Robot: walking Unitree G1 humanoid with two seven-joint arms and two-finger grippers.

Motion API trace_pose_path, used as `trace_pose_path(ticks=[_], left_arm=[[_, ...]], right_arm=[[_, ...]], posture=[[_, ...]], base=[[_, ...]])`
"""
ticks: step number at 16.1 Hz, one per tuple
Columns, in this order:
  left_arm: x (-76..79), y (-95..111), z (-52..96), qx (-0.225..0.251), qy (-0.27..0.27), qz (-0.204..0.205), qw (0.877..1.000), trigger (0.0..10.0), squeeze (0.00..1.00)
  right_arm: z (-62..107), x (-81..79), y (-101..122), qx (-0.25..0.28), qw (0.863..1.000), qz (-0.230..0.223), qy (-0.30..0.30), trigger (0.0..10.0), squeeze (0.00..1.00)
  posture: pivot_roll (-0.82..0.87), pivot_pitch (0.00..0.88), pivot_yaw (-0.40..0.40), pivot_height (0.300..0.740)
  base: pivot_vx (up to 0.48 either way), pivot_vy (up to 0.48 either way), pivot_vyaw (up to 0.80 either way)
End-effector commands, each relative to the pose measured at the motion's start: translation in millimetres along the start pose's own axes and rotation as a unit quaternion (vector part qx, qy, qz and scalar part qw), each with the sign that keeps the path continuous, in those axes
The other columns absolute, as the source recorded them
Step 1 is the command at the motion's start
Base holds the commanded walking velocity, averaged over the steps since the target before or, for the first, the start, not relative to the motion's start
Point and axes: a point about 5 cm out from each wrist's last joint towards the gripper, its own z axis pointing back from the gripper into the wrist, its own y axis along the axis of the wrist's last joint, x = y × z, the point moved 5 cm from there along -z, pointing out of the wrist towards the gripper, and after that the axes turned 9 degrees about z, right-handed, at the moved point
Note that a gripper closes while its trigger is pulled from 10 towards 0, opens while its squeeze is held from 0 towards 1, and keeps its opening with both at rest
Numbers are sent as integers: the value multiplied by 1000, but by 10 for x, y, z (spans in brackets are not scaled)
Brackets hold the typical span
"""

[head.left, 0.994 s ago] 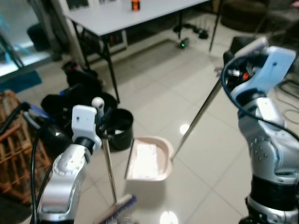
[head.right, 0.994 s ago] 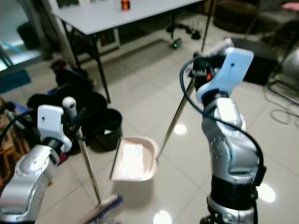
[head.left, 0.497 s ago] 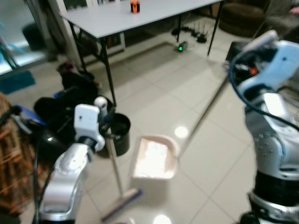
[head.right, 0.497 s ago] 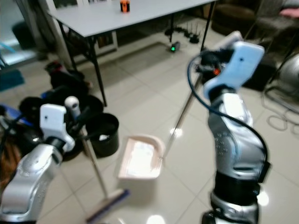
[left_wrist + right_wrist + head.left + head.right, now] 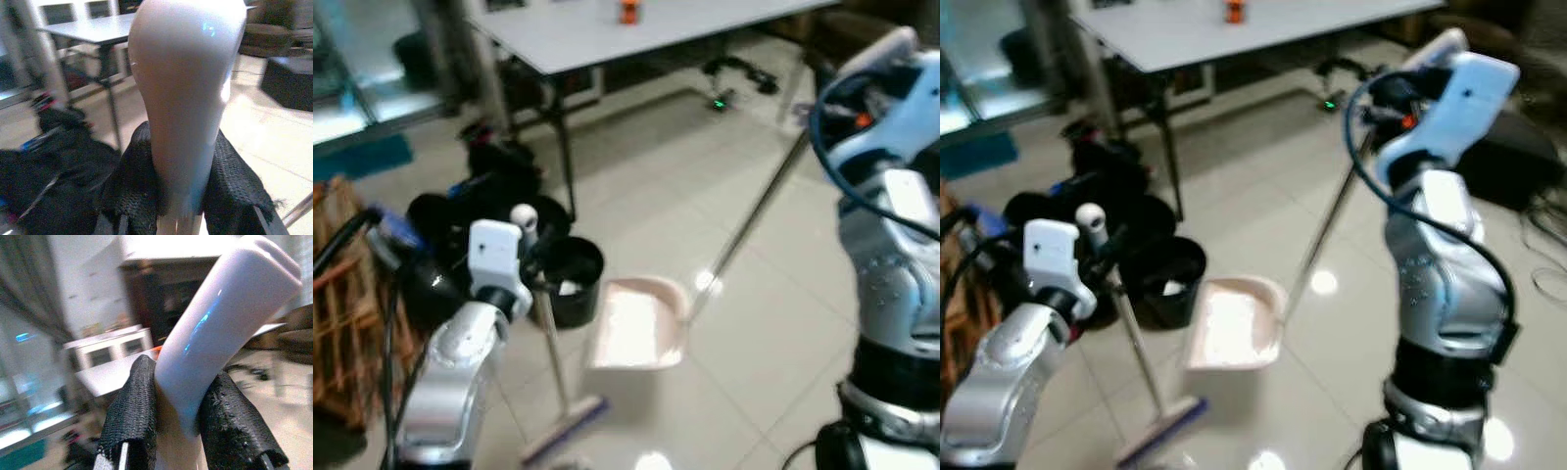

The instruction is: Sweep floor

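My left gripper is shut on the broom handle, whose white rounded top sits between the black fingers. The broom's head rests on the tiled floor in front of me. A pale pink dustpan is held a little above the floor just right of the broom. Its long metal handle slants up to my right gripper, which is shut on the handle's white grip.
A small black bin stands just left of the dustpan. Black bags and cables pile up behind it under a grey table. A wooden rack is at my left. Open tiles spread to the right.
The whole view has shifted, so the camera moved. The broom, dustpan and both grips stay much as they were.
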Motion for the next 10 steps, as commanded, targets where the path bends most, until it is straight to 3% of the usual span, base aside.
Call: trace_pose_path(ticks=[1,10], left_arm=[[-15,90,-7,15,4,-9,1000,10000,0],[0,87,0,13,-4,-19,1000,10000,0]], right_arm=[[-23,-68,109,21,1000,-16,15,10000,0],[-31,-21,128,29,999,-28,3,10000,0]], posture=[[-33,18,18,740],[-28,10,18,740]], base=[[330,0,513],[329,0,0]])
